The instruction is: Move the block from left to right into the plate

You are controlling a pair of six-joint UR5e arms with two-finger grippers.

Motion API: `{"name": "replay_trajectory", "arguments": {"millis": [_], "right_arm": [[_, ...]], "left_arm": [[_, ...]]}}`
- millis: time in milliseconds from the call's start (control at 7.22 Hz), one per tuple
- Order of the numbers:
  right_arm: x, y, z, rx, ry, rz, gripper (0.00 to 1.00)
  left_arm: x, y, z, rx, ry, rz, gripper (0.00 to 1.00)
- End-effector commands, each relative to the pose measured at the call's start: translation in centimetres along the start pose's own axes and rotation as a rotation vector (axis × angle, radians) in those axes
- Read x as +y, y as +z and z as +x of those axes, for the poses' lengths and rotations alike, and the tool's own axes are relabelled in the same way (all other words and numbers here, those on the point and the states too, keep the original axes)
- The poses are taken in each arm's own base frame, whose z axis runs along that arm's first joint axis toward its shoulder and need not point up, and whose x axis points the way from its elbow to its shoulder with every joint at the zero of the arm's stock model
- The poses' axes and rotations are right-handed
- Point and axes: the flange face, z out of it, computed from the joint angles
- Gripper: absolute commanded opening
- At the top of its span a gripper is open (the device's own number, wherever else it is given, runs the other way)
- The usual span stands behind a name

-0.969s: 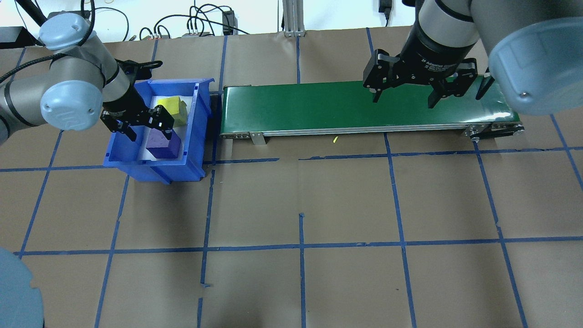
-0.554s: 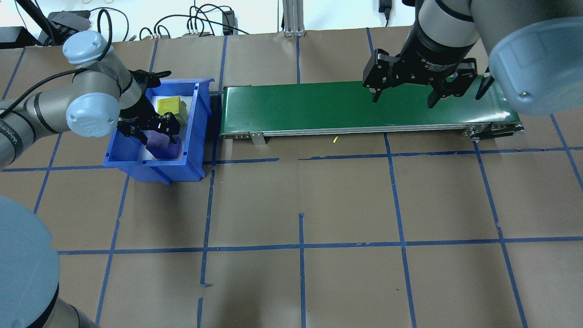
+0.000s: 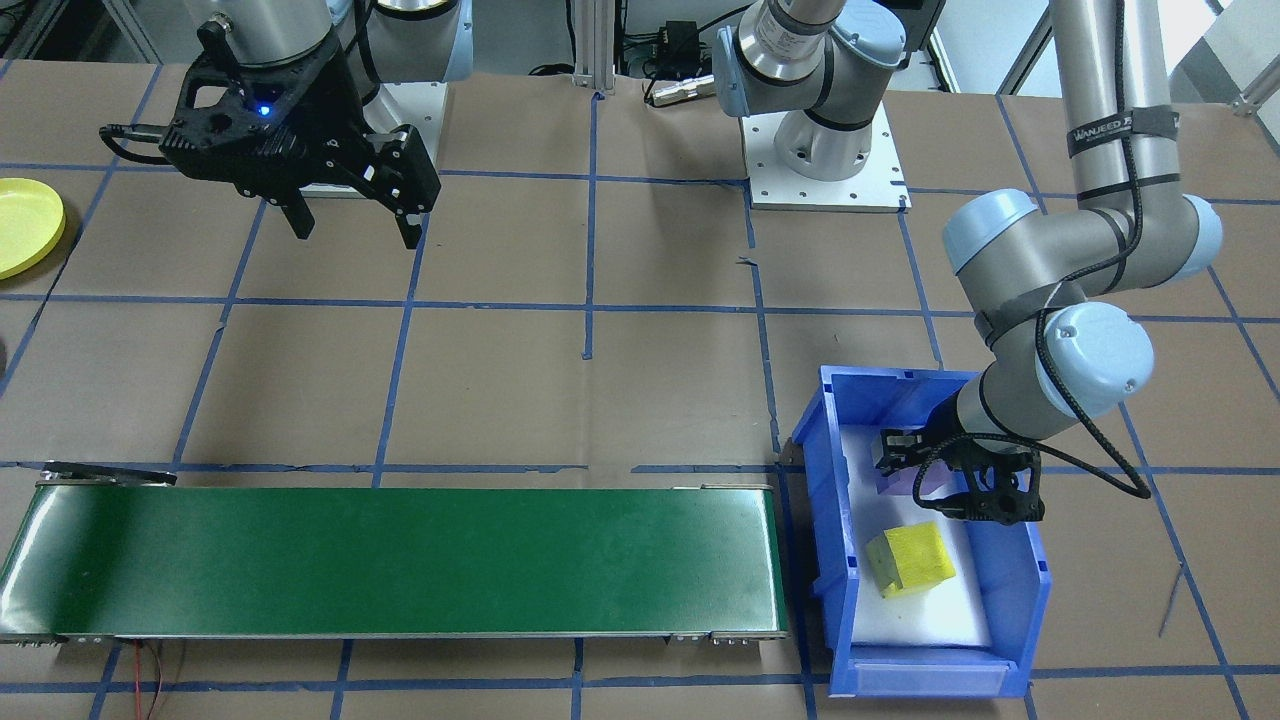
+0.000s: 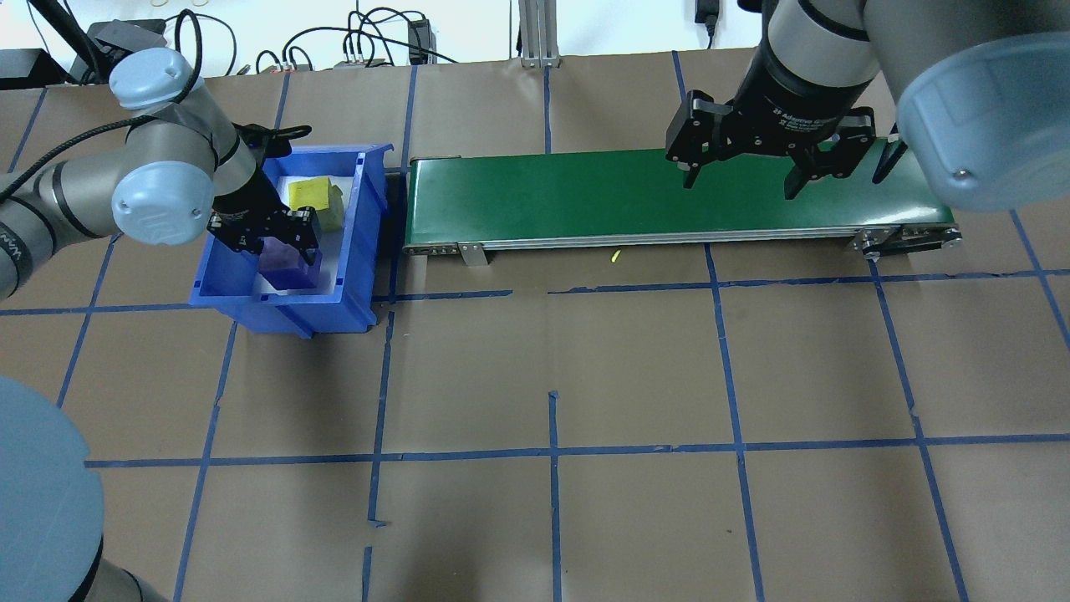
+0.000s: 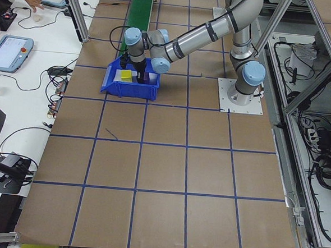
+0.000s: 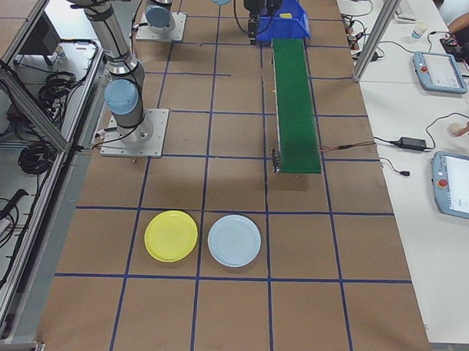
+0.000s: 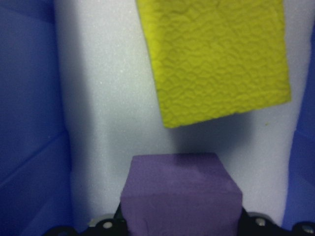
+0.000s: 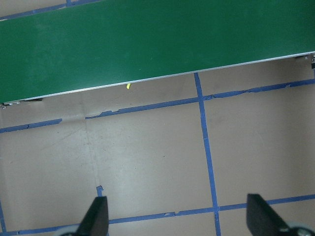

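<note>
A purple foam block [image 4: 288,272] and a yellow foam block [image 4: 309,194] lie in a blue bin [image 4: 284,313] at the table's left. My left gripper [image 4: 276,251] is lowered into the bin, with its fingers closing on the purple block [image 7: 179,191]. The left wrist view shows the yellow block [image 7: 216,59] just beyond it. My right gripper [image 4: 740,188] hangs open and empty above the right end of the green conveyor [image 4: 627,196]. The yellow plate [image 6: 171,235] rests on the table past the conveyor's right end, and also shows as the plate [image 3: 20,225] at the front view's left edge.
A pale blue plate [image 6: 234,241] lies beside the yellow one. The conveyor [image 3: 400,560] runs from the bin [image 3: 830,560] toward the right. Cables and a post stand along the far edge. A person's hands and tablets show on side desks.
My left gripper has dropped down around the purple block. The right arm has not moved.
</note>
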Motion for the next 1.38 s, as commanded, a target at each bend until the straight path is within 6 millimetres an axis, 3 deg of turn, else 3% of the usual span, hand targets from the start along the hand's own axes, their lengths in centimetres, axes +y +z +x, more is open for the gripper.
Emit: {"name": "replay_trajectory", "arguments": {"millis": [0, 138, 415, 554, 692, 831, 969, 1108, 1246], "right_arm": [[0.0, 0.0, 0.0, 0.000, 0.000, 0.000, 1.00], [0.0, 0.0, 0.0, 0.000, 0.000, 0.000, 1.00], [0.0, 0.0, 0.0, 0.000, 0.000, 0.000, 1.00], [0.0, 0.0, 0.0, 0.000, 0.000, 0.000, 1.00], [0.0, 0.0, 0.0, 0.000, 0.000, 0.000, 1.00], [0.0, 0.0, 0.0, 0.000, 0.000, 0.000, 1.00], [0.0, 0.0, 0.0, 0.000, 0.000, 0.000, 1.00], [0.0, 0.0, 0.0, 0.000, 0.000, 0.000, 1.00], [0.0, 0.0, 0.0, 0.002, 0.000, -0.001, 1.00]], "left_arm": [[1.4, -7.7, 2.3, -0.018, -0.018, -0.006, 0.11], [1.4, -10.6, 5.1, -0.033, -0.015, 0.016, 0.11], [1.6, -12.6, 10.7, -0.035, -0.034, 0.043, 0.11], [2.2, -12.4, 15.5, -0.055, 0.004, 0.069, 0.12], [1.5, -11.4, 17.8, -0.061, -0.005, 0.099, 0.13], [-0.6, -9.3, 18.2, -0.057, -0.026, 0.116, 0.15], [-2.7, -7.8, 21.0, -0.048, 0.007, 0.192, 0.16], [-3.0, -7.1, 23.2, -0.054, 0.040, 0.206, 0.16], [-3.3, -6.1, 23.2, -0.050, 0.039, 0.192, 0.17]]}}
